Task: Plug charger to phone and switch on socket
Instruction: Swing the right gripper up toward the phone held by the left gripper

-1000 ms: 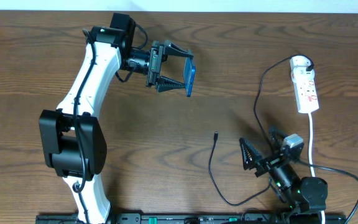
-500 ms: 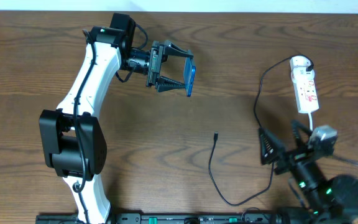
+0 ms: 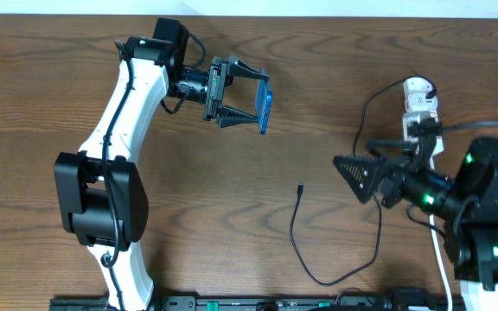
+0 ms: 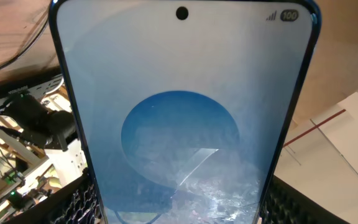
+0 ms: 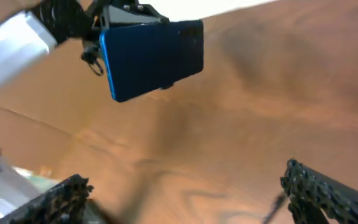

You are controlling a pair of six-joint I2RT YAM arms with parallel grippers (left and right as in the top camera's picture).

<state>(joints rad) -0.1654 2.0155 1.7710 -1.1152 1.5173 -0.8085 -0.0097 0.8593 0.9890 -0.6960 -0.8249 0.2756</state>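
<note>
Jaws of your left gripper [image 3: 251, 102] are clamping the phone [image 3: 264, 111]. Your right gripper's [image 3: 354, 155] are gaping wide and empty, with the tip of the charger [image 3: 292, 231] lying near them and the socket [image 3: 419, 104] sitting just behind.

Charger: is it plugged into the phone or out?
Out. The charger lies loose on the table, its tip apart from the phone held in the left gripper.

Slim rectangular dark-blue phone [image 5: 154, 59] at upper left, tilted, clasped by the black left pincer [image 5: 124, 18] (white arm [image 5: 11, 37] behind it blurred). Brown wood-grain table [image 5: 260, 93] beneath. Black ribbed right pincer [image 5: 191, 202] along the bottom edge, fingers [image 5: 325, 190] well apart.
</note>
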